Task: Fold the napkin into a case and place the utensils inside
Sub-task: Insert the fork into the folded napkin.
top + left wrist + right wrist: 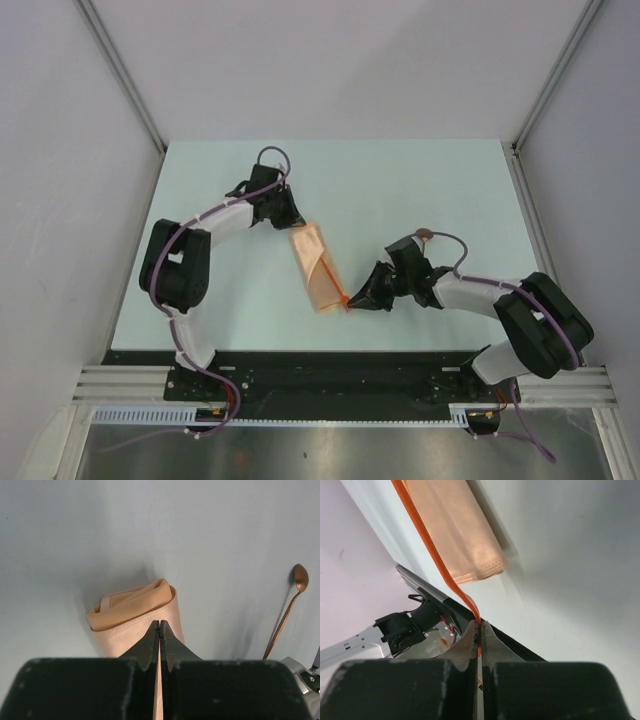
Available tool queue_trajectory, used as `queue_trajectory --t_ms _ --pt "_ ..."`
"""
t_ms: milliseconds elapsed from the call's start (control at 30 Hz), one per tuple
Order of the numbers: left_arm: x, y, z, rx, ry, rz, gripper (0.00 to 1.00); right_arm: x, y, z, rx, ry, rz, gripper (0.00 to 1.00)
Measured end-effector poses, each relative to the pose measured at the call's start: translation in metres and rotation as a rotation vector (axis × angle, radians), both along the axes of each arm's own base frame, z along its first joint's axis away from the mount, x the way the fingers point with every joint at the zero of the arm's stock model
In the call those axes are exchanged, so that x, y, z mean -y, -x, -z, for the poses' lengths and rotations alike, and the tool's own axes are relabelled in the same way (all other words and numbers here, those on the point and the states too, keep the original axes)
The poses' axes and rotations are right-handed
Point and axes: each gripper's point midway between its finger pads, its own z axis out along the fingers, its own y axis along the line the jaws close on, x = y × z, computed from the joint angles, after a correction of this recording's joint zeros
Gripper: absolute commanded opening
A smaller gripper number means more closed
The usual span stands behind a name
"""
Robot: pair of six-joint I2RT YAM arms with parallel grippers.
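Note:
The peach-orange napkin is folded into a narrow case [313, 268] lying at an angle in the middle of the table. My left gripper [290, 222] is at its far end, shut on a layer of the cloth; in the left wrist view the gripper [160, 623] pinches the case [132, 612] at its open mouth. My right gripper [350, 298] is at the near end, shut on the slim orange-red stick [440, 560], which runs along the case's [455, 525] edge. I cannot tell if its tip is inside. The spoon [287, 615] lies on the table behind my right arm [424, 234].
The table's black front rail [300, 357] runs just below the case's near end. White walls close in the table on the left, right and far sides. My right arm's forearm [470, 290] lies across the right half of the table.

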Motion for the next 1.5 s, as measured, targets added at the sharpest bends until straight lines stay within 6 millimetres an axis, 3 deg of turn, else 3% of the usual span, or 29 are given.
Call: queue_trajectory --t_ms 633,933,1200,1500 --pt "0.003 0.012 0.031 -0.08 -0.054 0.012 0.0 0.001 -0.005 0.02 -0.082 0.051 0.042 0.0" --pt "0.007 0.014 0.031 -0.078 -0.058 0.02 0.0 -0.016 -0.031 0.0 -0.058 -0.01 0.065 0.0" --pt "0.01 0.016 0.031 -0.077 -0.058 0.028 0.0 -0.02 -0.041 0.013 -0.099 -0.029 0.101 0.0" --pt "0.013 0.017 0.031 -0.077 -0.058 0.036 0.0 -0.032 -0.062 0.013 -0.063 -0.079 0.16 0.0"
